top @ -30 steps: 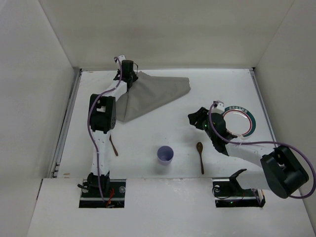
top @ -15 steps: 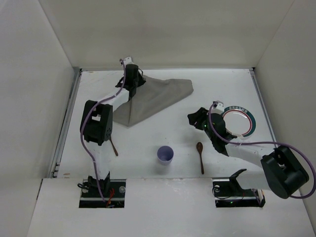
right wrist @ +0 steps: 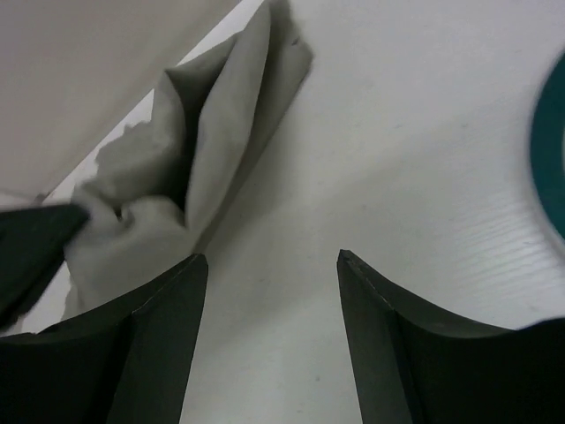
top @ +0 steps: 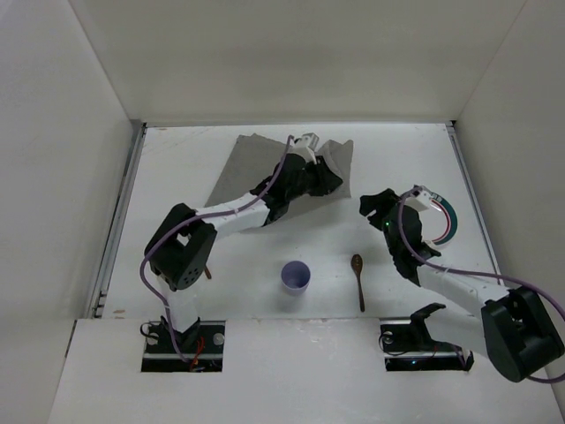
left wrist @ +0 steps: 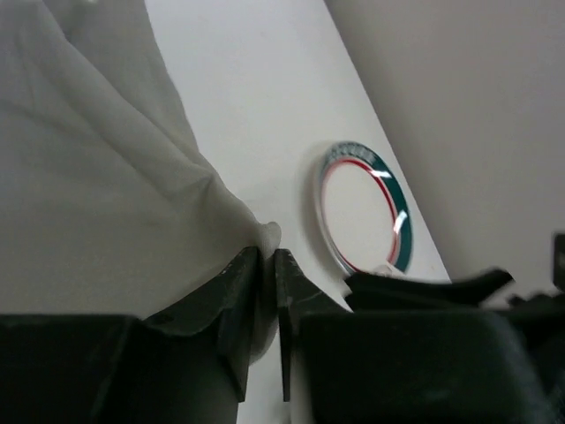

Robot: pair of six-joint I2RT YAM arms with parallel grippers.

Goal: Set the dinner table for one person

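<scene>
My left fingers (top: 323, 177), seen from overhead, pinch the right-hand corner of the grey cloth mat (top: 256, 155) at the upper middle of the white surface (top: 177, 168). The mat's length trails off to the upper left. My right fingers (top: 372, 203), spread and empty, hover just right of that corner, beside the plate (top: 450, 221). From the left wrist, the fingers press together on a fold at bottom centre, with cloth filling the left and the plate at right. From the right wrist, the spread fingers frame bare surface and the crumpled corner lies upper left. I judge the left arm is the one to drag it.
</scene>
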